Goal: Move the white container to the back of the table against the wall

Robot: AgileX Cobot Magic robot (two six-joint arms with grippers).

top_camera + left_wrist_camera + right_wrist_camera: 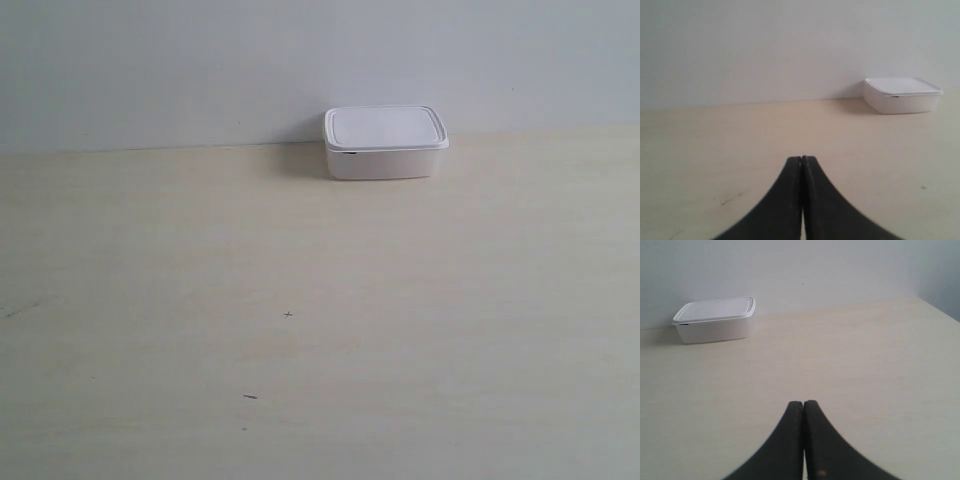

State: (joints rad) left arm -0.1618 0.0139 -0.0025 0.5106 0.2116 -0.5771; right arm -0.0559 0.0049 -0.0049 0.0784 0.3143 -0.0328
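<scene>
The white container (385,143) sits lidded at the back of the pale wood-grain table (320,330), its rear edge at the plain grey-white wall (200,70). It also shows far off in the left wrist view, white container (902,94), and in the right wrist view, white container (715,319). My left gripper (802,159) is shut with nothing between its black fingers, well short of the container. My right gripper (803,403) is likewise shut and empty, far from the box. Neither arm appears in the exterior view.
A few tiny dark specks (288,315) mark the tabletop near the front. In the right wrist view the table's side edge (940,310) runs along one side, with the wall's corner beyond it.
</scene>
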